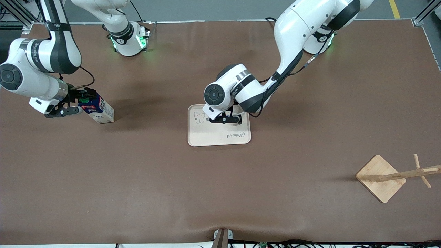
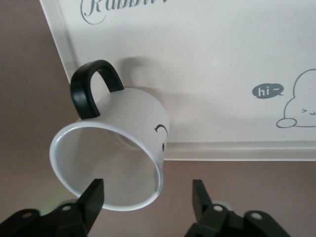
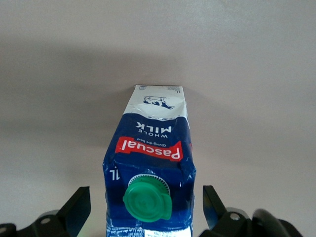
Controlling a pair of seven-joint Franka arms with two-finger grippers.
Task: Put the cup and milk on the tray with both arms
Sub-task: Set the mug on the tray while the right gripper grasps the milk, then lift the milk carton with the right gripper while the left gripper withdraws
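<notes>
Tray (image 1: 213,136); cup (image 2: 118,148) on it, plain only from left wrist

cup (image 2: 116,148) hidden under left arm in front view

white cup (image 2: 116,148) on tray (image 1: 213,136), upright milk (image 1: 98,109) well apart

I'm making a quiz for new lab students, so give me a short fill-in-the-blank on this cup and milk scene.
1. The left gripper, fingers open, is over the ____ edge, with the cup at it.
2. The milk stands between the open fingers of the ____ gripper.
3. The milk's cap is ____.
4. The cup's handle is ____.

Missing words: tray's; right; green; black
</notes>
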